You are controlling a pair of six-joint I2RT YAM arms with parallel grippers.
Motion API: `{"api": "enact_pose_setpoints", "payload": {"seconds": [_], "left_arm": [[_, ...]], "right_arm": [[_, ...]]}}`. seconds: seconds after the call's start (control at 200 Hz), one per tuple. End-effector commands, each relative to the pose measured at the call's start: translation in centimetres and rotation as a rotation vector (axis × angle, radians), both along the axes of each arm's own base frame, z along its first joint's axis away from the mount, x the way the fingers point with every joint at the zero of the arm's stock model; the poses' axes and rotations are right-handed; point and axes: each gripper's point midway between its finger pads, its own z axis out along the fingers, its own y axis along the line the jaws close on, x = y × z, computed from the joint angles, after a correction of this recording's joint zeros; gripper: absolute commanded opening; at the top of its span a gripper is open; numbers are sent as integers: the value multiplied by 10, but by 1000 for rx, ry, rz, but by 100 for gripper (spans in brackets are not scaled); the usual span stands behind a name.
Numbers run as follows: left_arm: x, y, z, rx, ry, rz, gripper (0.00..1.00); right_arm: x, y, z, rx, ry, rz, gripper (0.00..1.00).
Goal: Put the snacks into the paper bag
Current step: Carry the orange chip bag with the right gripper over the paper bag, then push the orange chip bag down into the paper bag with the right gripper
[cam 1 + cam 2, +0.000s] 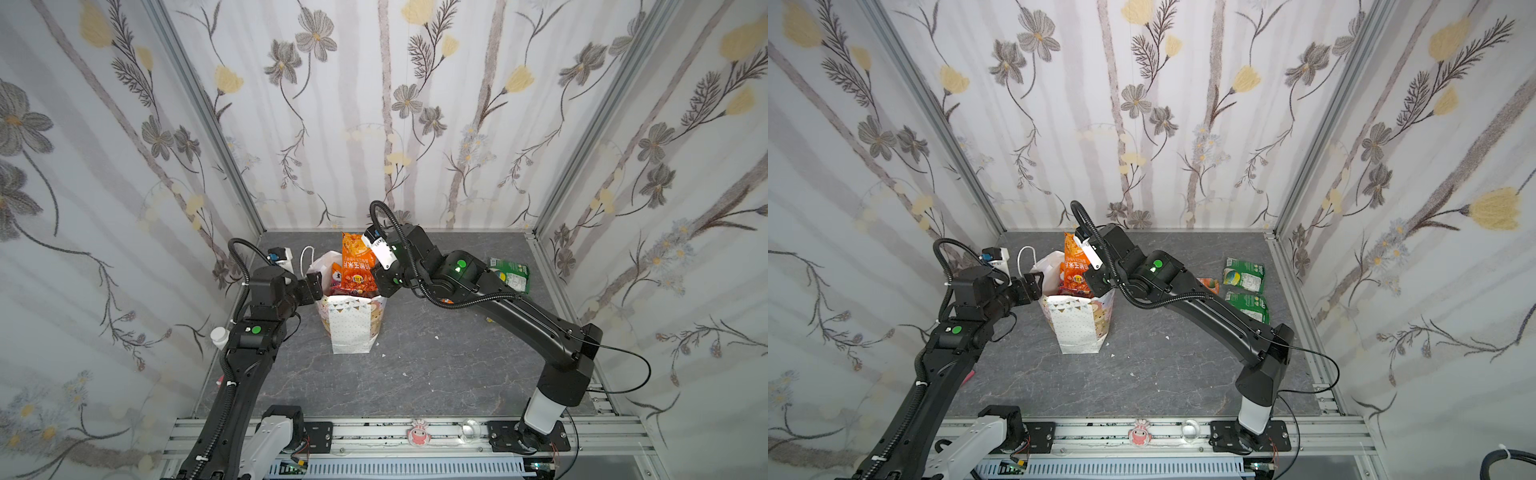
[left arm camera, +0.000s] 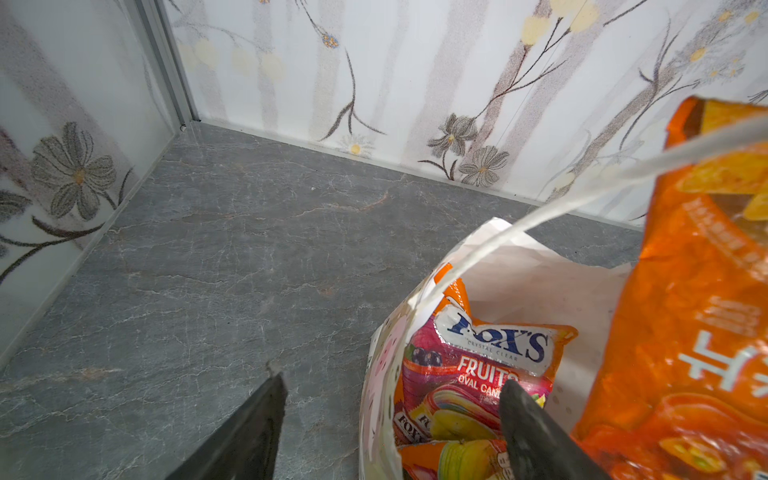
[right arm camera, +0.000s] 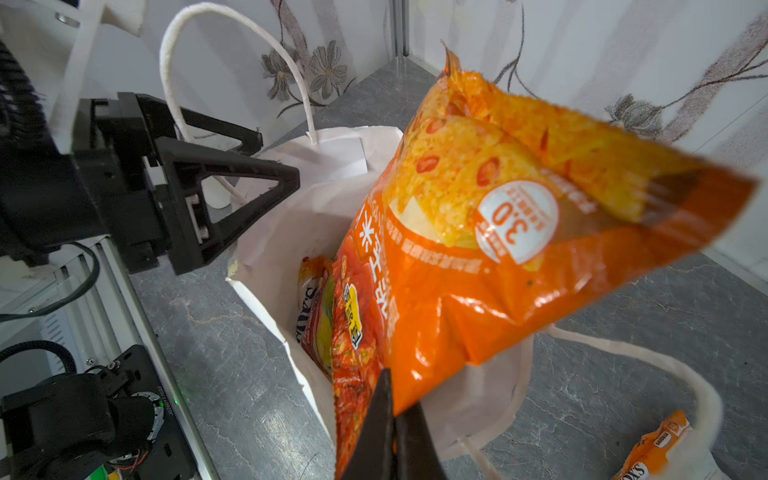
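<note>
Now the right gripper (image 3: 392,409) has its jaws closed on an edge of the orange packet (image 1: 356,262), which stands partly inside the bag (image 1: 351,328), its top well above the rim. The left gripper (image 2: 392,382) is open astride the bag's left wall, one finger inside above the FOX'S packet (image 2: 478,365). A green packet (image 1: 1244,274) lies well right of the bag.

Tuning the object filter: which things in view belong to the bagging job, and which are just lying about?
Job: paper bag; orange packet in the right claw; FOX'S candy bag inside the bag; loose green packets; small orange packet.
Lying about: white bottle; pink sticker; clear glassy object.
</note>
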Motion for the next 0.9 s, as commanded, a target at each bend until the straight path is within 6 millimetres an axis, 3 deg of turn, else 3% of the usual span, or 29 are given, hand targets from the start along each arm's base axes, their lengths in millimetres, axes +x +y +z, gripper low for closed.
{"api": "enact_pose_setpoints", "payload": {"seconds": [0.0, 0.19, 0.295, 0.33, 0.36, 0.38, 0.4, 0.425, 0.709, 0.894], "left_arm": [[2, 2, 1, 9, -11, 9, 81], [2, 2, 2, 9, -13, 8, 80], [2, 2, 3, 10, -14, 8, 81], [2, 2, 2, 10, -13, 8, 81], [2, 2, 2, 9, -12, 8, 81], [2, 2, 2, 10, -14, 7, 81], [2, 2, 2, 10, -13, 7, 80], [2, 2, 3, 11, -15, 8, 80], [3, 1, 1, 7, -11, 4, 80], [3, 2, 1, 9, -6, 9, 80]], "right_arm": [[0, 7, -2, -7, 1, 29, 0], [-9, 29, -6, 43, 57, 119, 0], [-10, 32, -10, 41, 71, 127, 5], [-10, 31, -12, 34, 73, 125, 10], [-9, 30, -13, 26, 71, 119, 23], [-8, 28, -14, 16, 69, 113, 38], [-6, 27, -15, 8, 67, 106, 47], [-6, 25, -14, 2, 61, 99, 50], [7, 13, 25, 37, -49, 29, 51], [17, 27, 13, 3, -40, 32, 42]]}}
